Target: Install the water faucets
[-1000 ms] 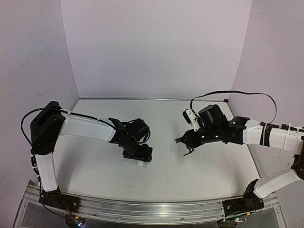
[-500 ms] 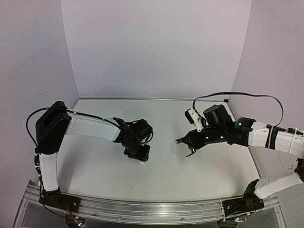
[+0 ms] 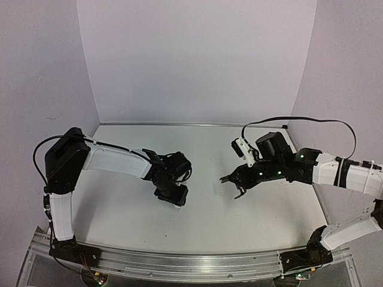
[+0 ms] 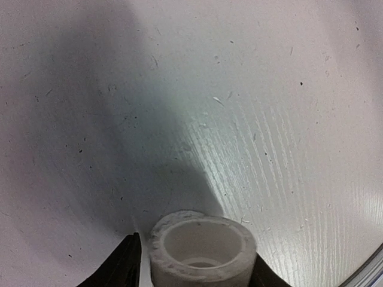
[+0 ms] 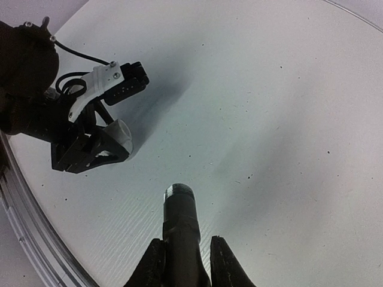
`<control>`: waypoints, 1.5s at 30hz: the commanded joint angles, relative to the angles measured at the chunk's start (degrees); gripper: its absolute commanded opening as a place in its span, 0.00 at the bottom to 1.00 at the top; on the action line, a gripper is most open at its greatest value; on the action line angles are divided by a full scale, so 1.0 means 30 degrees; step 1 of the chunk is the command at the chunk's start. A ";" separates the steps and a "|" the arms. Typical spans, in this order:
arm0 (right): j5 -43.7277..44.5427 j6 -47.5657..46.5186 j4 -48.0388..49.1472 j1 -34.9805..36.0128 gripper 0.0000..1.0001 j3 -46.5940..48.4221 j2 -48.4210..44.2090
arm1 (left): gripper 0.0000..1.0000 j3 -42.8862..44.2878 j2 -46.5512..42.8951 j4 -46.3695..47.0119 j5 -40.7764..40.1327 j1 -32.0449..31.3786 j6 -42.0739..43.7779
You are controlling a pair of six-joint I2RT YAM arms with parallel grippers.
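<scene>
Left jaws have just clamped onto the white fitting (image 4: pixel 202 270), seemingly lifting it off the desk (image 4: pixel 269 119). Right jaws grip the dark tap (image 5: pixel 179 221), threaded end toward it. Mating comes next, I reckon.

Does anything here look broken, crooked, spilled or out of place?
Nothing stands out. The left tool holds the white fitting between its fingers, the right tool holds the dark tap with its threaded end forward, and the table shows only tiny dark specks.
</scene>
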 commanded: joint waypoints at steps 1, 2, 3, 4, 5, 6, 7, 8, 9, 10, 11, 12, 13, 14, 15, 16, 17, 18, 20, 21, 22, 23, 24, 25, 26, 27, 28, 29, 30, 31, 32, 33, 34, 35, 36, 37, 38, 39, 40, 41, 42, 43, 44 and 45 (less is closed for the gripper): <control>-0.0350 -0.0155 0.0912 0.0049 0.00 0.0448 0.0067 | 0.45 0.0031 -0.0206 -0.0509 -0.0068 0.0018 0.0399; -0.0344 -0.0158 0.0930 0.0056 0.00 0.0440 0.0067 | 0.43 0.0050 -0.0197 -0.0526 -0.0124 0.0020 0.0399; -0.0361 -0.0197 0.0945 0.0057 0.00 0.0424 0.0067 | 0.38 0.0098 -0.0247 -0.0531 -0.0134 0.0021 0.0399; -0.0361 -0.0245 0.0957 0.0050 0.00 0.0412 0.0067 | 0.31 0.0148 -0.0354 -0.0516 -0.0129 0.0019 0.0380; -0.0312 -0.0320 0.0965 0.0044 0.00 0.0402 0.0031 | 0.23 0.0194 -0.0582 -0.0469 -0.0130 0.0019 0.0325; -0.0274 -0.0434 0.0986 0.0043 0.00 0.0371 -0.0027 | 0.15 0.0283 -0.0974 -0.0390 -0.0137 0.0031 0.0277; -0.0258 -0.0559 0.1071 0.0053 0.00 0.0329 -0.0087 | 0.09 0.0377 -0.1446 -0.0254 -0.0017 0.0073 0.0288; -0.0295 -0.0730 0.1356 0.0055 0.00 0.0250 -0.0188 | 0.05 0.0389 -0.2044 0.0014 0.0577 0.0283 0.0336; -0.0372 -0.0935 0.1731 0.0048 0.00 0.0149 -0.0311 | 0.02 0.0360 -0.2731 0.0347 0.1403 0.0593 0.0363; -0.0587 -0.1215 0.2267 0.0058 0.00 0.0083 -0.0424 | 0.01 0.0172 -0.3612 0.0964 0.2865 0.1107 0.0307; -0.1209 -0.1584 0.2863 0.0054 0.00 0.0037 -0.0539 | 0.00 -0.0078 -0.4583 0.1826 0.4528 0.1773 0.0191; -0.1882 -0.2015 0.3602 0.0050 0.00 0.0005 -0.0649 | 0.00 -0.0330 -0.5388 0.2555 0.6559 0.2606 -0.0111; -0.2483 -0.2576 0.4648 0.0047 0.00 -0.0048 -0.0758 | 0.00 -0.0590 -0.6235 0.3259 0.8239 0.3275 -0.0430; -0.2932 -0.3007 0.5543 0.0039 0.00 -0.0127 -0.0873 | 0.00 -0.0748 -0.7118 0.3955 0.9781 0.3880 -0.0802; -0.3225 -0.3393 0.6936 0.0033 0.00 -0.0222 -0.0976 | 0.00 -0.0878 -0.8107 0.4656 1.1205 0.4404 -0.1227; -0.3460 -0.3945 0.7881 0.0050 0.00 -0.0223 -0.1013 | 0.00 -0.1031 -0.8793 0.5584 1.2658 0.4833 -0.2007; -0.3679 -0.4494 0.8944 0.0059 0.00 -0.0157 -0.0983 | 0.00 -0.1223 -0.9483 0.6373 1.3814 0.5365 -0.2744; -0.3975 -0.5020 1.0168 0.0055 0.00 -0.0080 -0.0935 | 0.00 -0.1472 -1.0140 0.7410 1.5019 0.5911 -0.3724; -0.4671 -0.5744 1.2187 0.0050 0.00 0.0123 -0.0704 | 0.00 -0.2156 -1.1195 1.0670 1.7334 0.6585 -0.6493; -0.5094 -0.6142 1.3224 0.0043 0.00 0.0260 -0.0556 | 0.00 -0.2506 -1.1704 1.2563 1.8298 0.6793 -0.7938; -0.5725 -0.6601 1.4174 0.0044 0.00 0.0397 -0.0413 | 0.00 -0.2687 -1.2051 1.4570 1.9135 0.6858 -0.9407; -0.6368 -0.7015 1.5359 0.0052 0.00 0.0433 -0.0298 | 0.00 -0.2850 -1.2434 1.6192 1.9612 0.6875 -1.0567; -0.7029 -0.7301 1.6701 0.0060 0.00 0.0393 -0.0125 | 0.00 -0.2964 -1.2724 1.7687 1.9883 0.6876 -1.1788; -0.7529 -0.7647 1.7767 0.0067 0.00 0.0467 0.0087 | 0.00 -0.3116 -1.3051 1.8872 1.9966 0.6880 -1.2801; -0.8041 -0.8009 1.8627 0.0078 0.00 0.0597 0.0328 | 0.00 -0.3271 -1.3387 1.9999 1.9979 0.6882 -1.3616; -0.8399 -0.8322 1.9321 0.0113 0.00 0.0813 0.0568 | 0.00 -0.3409 -1.3669 2.0534 1.9919 0.6870 -1.4072; -0.8674 -0.8659 2.0176 0.0135 0.00 0.1033 0.0769 | 0.00 -0.3500 -1.3964 2.0699 1.9813 0.6869 -1.4429; -0.8894 -0.9026 2.0760 0.0192 0.00 0.1245 0.0988 | 0.00 -0.3670 -1.4137 2.0805 1.9626 0.6874 -1.4768; -0.9114 -0.9382 2.1230 0.0230 0.00 0.1471 0.1195 | 0.00 -0.3858 -1.4321 2.0889 1.9417 0.6876 -1.5086; -0.9386 -0.9736 2.1543 0.0238 0.00 0.1711 0.1353 | 0.00 -0.4088 -1.4516 2.0926 1.9142 0.6876 -1.5408; -0.9631 -1.0011 2.1659 0.0258 0.00 0.1916 0.1473 | 0.00 -0.4292 -1.4689 2.0978 1.8788 0.6876 -1.5725; -0.9851 -1.0254 2.1824 0.0265 0.00 0.2111 0.1579 | 0.00 -0.4557 -1.4850 2.0991 1.8542 0.6876 -1.5920; -1.0042 -1.0340 2.2062 0.0267 0.00 0.2207 0.1654 | 0.00 -0.4714 -1.4975 2.0976 1.8247 0.6876 -1.6115; -1.0376 -1.0397 2.2182 0.0270 0.00 0.2410 0.1752 | 0.00 -0.4872 -1.5058 2.0979 1.7997 0.6876 -1.6321; -1.0686 -1.0394 2.2174 0.0306 0.00 0.2644 0.1860 | 0.00 -0.5017 -1.5099 2.0987 1.7774 0.6876 -1.6480; -1.0964 -1.0434 2.2148 0.0383 0.00 0.2892 0.1990 | 0.00 -0.5144 -1.5121 2.0986 1.7531 0.6876 -1.6634; -1.1163 -1.0558 2.2116 0.0512 0.00 0.3135 0.2145 | 0.00 -0.5244 -1.5123 2.0981 1.7292 0.6876 -1.6779; -1.1253 -1.0698 2.2078 0.0630 0.00 0.3323 0.2302 | 0.00 -0.5339 -1.5116 2.0995 1.7150 0.6876 -1.6877; -1.1343 -1.0804 2.2038 0.0737 0.00 0.3597 0.2517 | 0.00 -0.5446 -1.5099 2.0987 1.7012 0.6876 -1.6927; -1.1400 -1.0891 2.1934 0.0838 0.00 0.3884 0.2717 | 0.00 -0.5547 -1.5139 2.1011 1.6848 0.6873 -1.6974; -1.1411 -1.1038 2.1740 0.0945 0.00 0.4164 0.2942 | 0.00 -0.5629 -1.5199 2.1011 1.6711 0.6875 -1.7002; -1.1393 -1.1189 2.1558 0.1082 0.00 0.4415 0.3151 | 0.00 -0.5700 -1.5248 2.1019 1.6581 0.6876 -1.7023; -1.1425 -1.1250 2.1533 0.1151 0.00 0.4608 0.3332 | 0.00 -0.5709 -1.5244 2.1014 1.6562 0.6876 -1.7045; -1.1448 -1.1280 2.1523 0.1260 0.00 0.4741 0.3538 | 0.00 -0.5689 -1.5263 2.1020 1.6541 0.6868 -1.7042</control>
